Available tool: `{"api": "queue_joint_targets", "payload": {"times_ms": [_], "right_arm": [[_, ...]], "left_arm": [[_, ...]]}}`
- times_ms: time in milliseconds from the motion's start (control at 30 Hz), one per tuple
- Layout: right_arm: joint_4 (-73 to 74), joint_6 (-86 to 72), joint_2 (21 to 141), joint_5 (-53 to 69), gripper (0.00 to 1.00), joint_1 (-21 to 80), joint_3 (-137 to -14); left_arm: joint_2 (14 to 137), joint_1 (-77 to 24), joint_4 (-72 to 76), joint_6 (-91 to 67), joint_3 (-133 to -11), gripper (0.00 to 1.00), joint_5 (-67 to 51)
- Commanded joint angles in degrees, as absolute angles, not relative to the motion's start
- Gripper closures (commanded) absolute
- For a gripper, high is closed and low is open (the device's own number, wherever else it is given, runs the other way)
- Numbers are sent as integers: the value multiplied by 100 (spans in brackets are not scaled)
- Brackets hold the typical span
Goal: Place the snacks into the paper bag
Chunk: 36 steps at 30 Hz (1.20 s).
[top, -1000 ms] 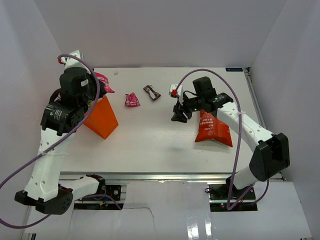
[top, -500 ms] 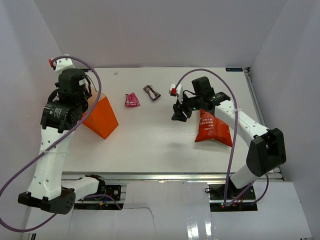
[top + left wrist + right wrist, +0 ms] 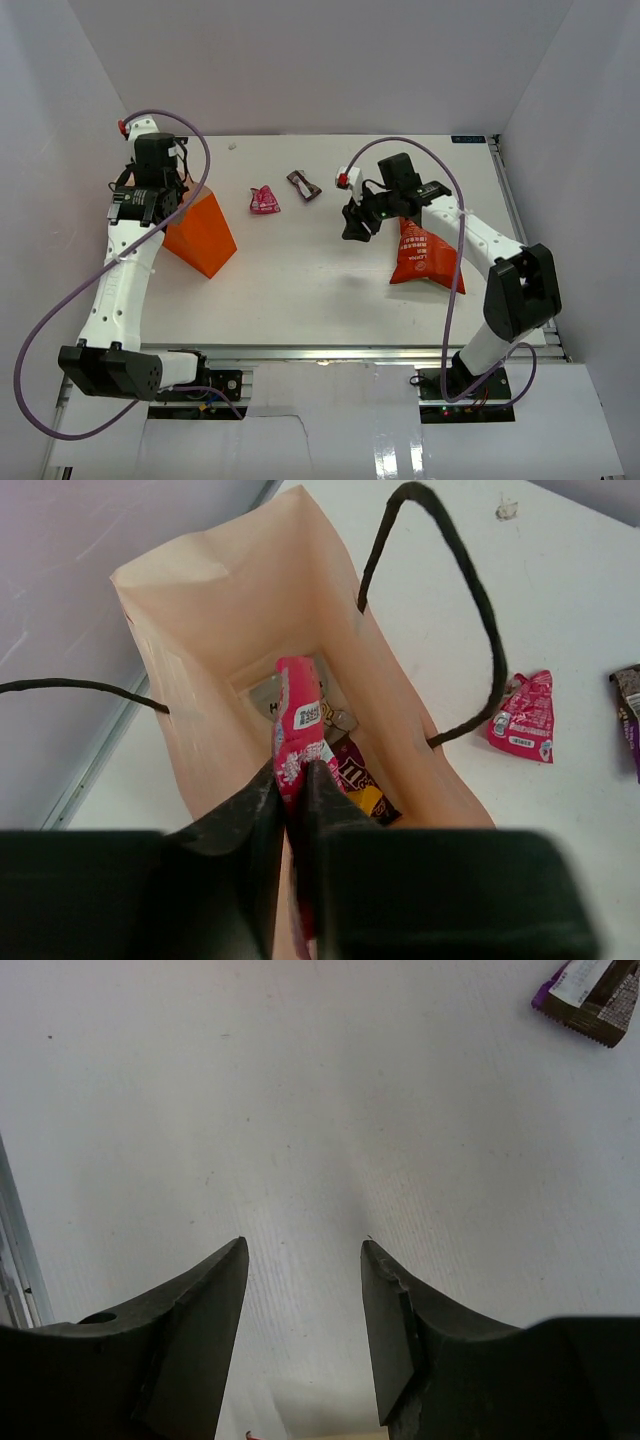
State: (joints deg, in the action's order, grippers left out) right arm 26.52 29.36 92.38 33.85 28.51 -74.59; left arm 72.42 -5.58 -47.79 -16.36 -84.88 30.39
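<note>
Left gripper [image 3: 295,776] pinches a pink wrapped sweet [image 3: 297,712] over the open orange paper bag [image 3: 200,630]; releasing it looks next. Right gripper [image 3: 303,1250] hangs open, empty.

The right gripper [image 3: 304,1260] hangs over the white table [image 3: 300,1110], its two dark fingers [image 3: 190,1340] spread apart, bare tabletop showing in the gap. A dark brown wrapped sweet [image 3: 590,988], purple at one edge with a pale label, lies at the far right, partly cut off. A grey rail [image 3: 14,1260] runs along the left edge
</note>
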Motion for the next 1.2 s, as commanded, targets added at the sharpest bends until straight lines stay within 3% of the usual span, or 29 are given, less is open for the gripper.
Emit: {"api": "queue_joint_targets", "payload": {"times_ms": [0,100,233,467,600,733,867,1167], "right_arm": [[2505,2585,9544,3024,45,2830,-7997],[2548,2286,9931,2709,45,2865,-8454],[2777,2022,10798,2391,45,2979,-9244],[2057,949,12294,1274,45,3103,-10712],[1776,572,13086,1406,41,3111,-11688],[1118,440,13507,1082,30,3182,-12093],[704,211,13939,608,29,3208,-12497],[440,70,14361,563,30,3366,-12718]], "left_arm": [[7163,-466,-4552,-1731,-8446,69,2795],[7067,-457,-4657,-1819,-8499,46,2664],[6891,-448,-4877,-2108,-8596,26,2163],[6073,-448,-4922,-1952,-8517,5,477],[5320,-457,-4668,-1837,-8359,2,-964],[4748,-457,-4491,-2442,-7806,2,-1835],[4193,-448,-4281,-3022,-6937,2,-2047],[3867,-457,-4359,-3217,-6864,2,-2136]]}}
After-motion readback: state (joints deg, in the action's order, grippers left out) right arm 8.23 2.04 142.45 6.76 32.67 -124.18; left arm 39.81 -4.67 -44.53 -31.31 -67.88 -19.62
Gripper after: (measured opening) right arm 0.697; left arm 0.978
